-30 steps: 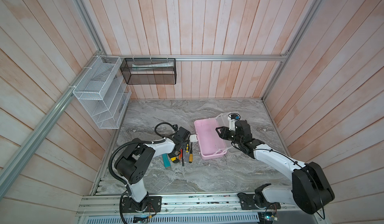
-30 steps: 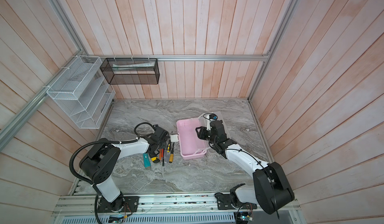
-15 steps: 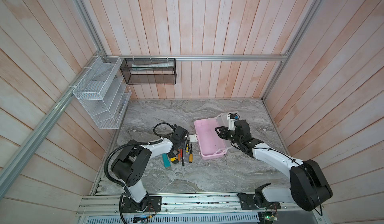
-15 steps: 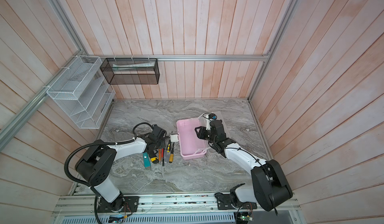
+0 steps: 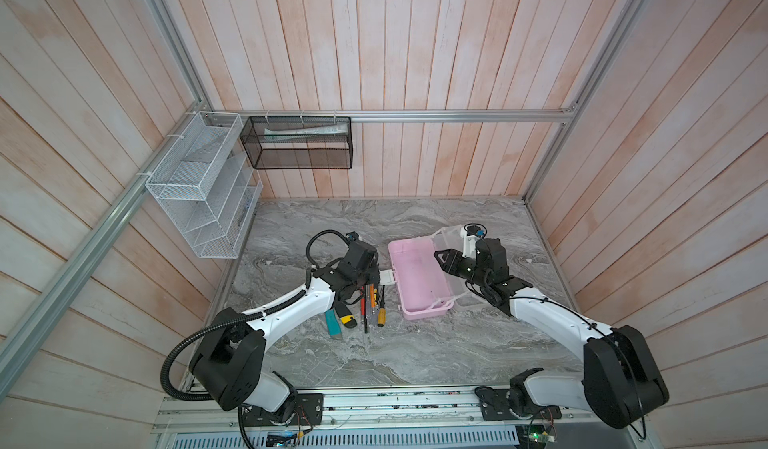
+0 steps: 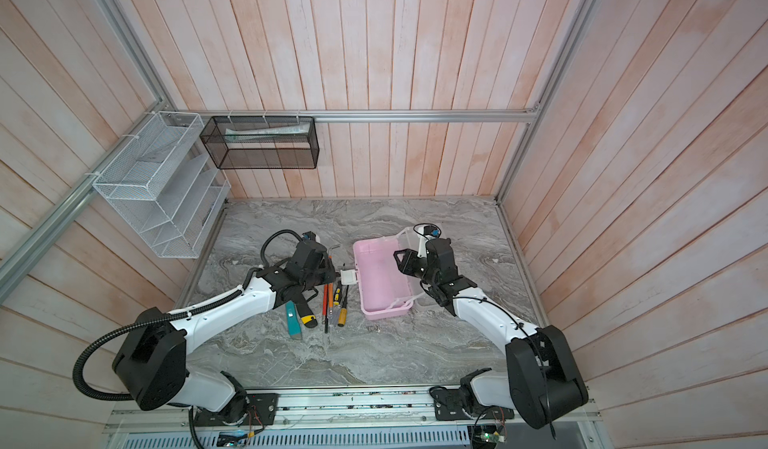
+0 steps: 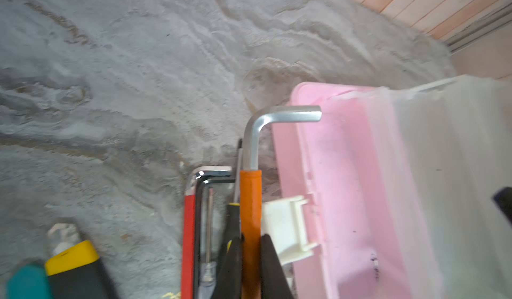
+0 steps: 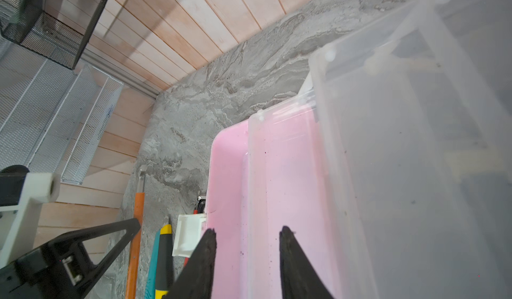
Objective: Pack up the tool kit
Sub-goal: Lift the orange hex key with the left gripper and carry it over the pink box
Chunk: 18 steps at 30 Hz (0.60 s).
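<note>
— Gripping anything, was the left gripper (image 7: 250, 243)?
— Yes. Its jaws were closed on the sleeve of an orange-sleeved hex key (image 7: 250, 200), whose bent steel end pointed toward the case.
— Where was the case?
— The pink case (image 5: 413, 276) lay open on the marble table (image 5: 374, 355), at three o'clock from the loose tools (image 5: 372, 305). Its white latch (image 7: 279, 222) faced nine o'clock and its frosted lid (image 8: 388, 173) was swung back toward three.
— And the right gripper (image 8: 246, 236)?
— Its jaws stood parted astride the lid's edge; I could not make out any contact.
</note>
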Available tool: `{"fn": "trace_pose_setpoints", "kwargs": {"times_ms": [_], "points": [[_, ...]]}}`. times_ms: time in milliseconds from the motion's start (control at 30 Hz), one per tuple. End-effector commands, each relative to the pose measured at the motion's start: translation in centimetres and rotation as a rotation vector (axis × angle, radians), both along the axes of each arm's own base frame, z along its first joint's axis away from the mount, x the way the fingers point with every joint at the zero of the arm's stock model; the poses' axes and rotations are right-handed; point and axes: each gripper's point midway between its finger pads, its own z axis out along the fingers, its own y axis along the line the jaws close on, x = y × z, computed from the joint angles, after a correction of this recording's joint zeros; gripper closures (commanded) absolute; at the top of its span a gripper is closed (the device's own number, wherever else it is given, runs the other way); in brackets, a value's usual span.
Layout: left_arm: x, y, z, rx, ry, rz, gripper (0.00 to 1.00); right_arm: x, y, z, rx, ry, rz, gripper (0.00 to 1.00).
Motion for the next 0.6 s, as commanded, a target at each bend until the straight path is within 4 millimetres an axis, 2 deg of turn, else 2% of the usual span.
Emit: {"fn": "trace_pose_setpoints", "kwargs": {"times_ms": [0, 133, 233, 367, 467, 567], "points": [[1.7, -3.8, 3.4, -0.171, -0.068, 0.001, 1.00, 0.5, -0.3, 1.8, 0.025, -0.049, -0.010, 0.63], [2.7, -6.4, 3.4, -0.221, -0.074, 0.000, 1.00, 0.6, -1.2, 2.5, 0.021, -0.072, -0.034, 0.63], [3.3, -8.2, 2.3, -0.261, -0.047, -0.005, 1.00, 0.4, -1.9, 3.3, 0.027, -0.106, -0.060, 0.63], [4.1, -10.5, 0.1, -0.230, 0.011, -0.007, 1.00, 0.1, -2.5, 4.2, 0.033, -0.134, -0.077, 0.63], [4.3, -11.5, -1.0, -0.189, 0.028, -0.018, 1.00, -0.1, -2.6, 4.2, 0.032, -0.135, -0.078, 0.63], [4.5, -11.4, -2.2, -0.156, 0.039, -0.011, 1.00, -0.4, -2.7, 4.0, 0.031, -0.135, -0.077, 0.63]]}}
